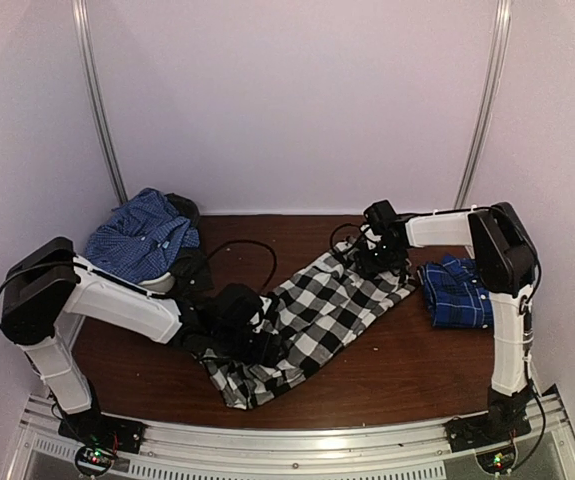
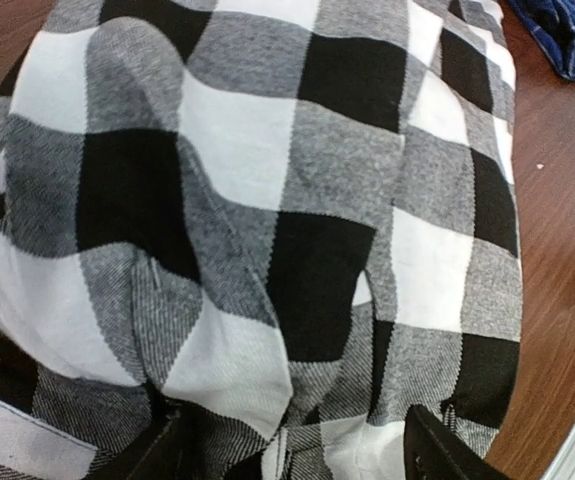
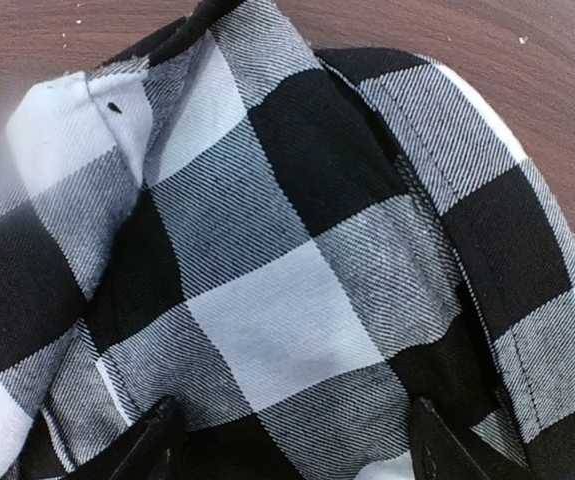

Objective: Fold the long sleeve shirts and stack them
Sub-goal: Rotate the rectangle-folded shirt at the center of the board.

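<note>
Check cloth fills both wrist views: the black-and-white check shirt (image 2: 267,200) is a large-square plaid, twill weave visible, with a stitched placket or hem band running down the right of the right wrist view and soft creases across the left wrist view. Left gripper (image 2: 292,455): jaws stand wide apart, the black fingertips (image 2: 172,450) showing at the bottom edge, with bunched cloth lying between and beyond them. Right gripper (image 3: 292,445): jaws likewise apart, with the shirt's edge folds between and ahead of them. From the top camera the shirt lies spread diagonally across the middle of the table (image 1: 397,370), near-left end rumpled under the left gripper, far-right end under the right gripper. Royal blue shirt (image 1: 457,292) with dark lines lies folded flat just right of the check shirt, near the right arm's upright link. Further back at the far-left corner, crumpled blue plaid cloth (image 1: 139,240) sits heaped beside something black. Black cable (image 1: 252,250) loops over the table behind the check shirt. Surface is dark reddish-brown wood grain. White walls enclose the cell on three sides, with two metal rails (image 1: 102,110) rising at the back.
</note>
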You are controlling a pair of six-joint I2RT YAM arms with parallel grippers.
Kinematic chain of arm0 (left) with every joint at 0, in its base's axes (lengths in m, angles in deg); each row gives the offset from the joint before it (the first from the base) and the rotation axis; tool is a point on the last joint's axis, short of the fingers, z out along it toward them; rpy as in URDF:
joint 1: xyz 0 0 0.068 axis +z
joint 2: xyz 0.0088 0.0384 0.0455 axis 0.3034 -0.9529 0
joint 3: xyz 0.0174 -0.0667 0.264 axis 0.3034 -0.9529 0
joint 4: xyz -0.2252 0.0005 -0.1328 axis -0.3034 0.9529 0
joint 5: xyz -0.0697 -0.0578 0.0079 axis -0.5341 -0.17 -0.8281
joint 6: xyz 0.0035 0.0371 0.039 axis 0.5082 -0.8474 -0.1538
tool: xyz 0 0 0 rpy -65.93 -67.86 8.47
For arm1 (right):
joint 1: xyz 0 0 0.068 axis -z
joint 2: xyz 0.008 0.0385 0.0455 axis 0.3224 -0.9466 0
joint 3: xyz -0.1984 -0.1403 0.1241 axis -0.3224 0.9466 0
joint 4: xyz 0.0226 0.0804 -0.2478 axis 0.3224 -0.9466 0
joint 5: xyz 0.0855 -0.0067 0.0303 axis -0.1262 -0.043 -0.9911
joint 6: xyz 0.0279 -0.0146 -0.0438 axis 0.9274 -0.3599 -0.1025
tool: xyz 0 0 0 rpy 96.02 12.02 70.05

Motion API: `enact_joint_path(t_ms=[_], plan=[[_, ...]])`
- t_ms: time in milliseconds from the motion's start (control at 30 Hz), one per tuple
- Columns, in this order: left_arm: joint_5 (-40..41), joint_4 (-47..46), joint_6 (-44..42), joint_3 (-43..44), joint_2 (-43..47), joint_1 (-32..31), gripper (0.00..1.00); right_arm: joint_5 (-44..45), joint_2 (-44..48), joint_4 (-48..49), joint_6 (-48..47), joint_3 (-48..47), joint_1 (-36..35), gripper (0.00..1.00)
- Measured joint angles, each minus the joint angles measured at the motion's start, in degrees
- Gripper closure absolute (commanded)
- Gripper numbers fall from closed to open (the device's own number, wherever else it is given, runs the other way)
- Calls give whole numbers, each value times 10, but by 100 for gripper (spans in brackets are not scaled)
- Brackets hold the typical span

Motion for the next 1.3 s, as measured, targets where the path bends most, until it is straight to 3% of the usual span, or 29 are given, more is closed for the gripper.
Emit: enact_joint_path(t_ms=[267, 700, 967, 1300], plan=[[-2, 18, -22, 50, -23, -42, 26, 7, 18, -40, -43, -6, 1, 21], [85, 78, -65, 58, 69, -40, 24, -7, 246, -20, -13, 136, -12, 22], [94, 108, -78, 66, 67, -12, 24, -50, 282, 0, 37, 252, -87, 22], [72, 104, -70, 42, 24, 8, 25, -91, 282, 61, 84, 299, -145, 22]])
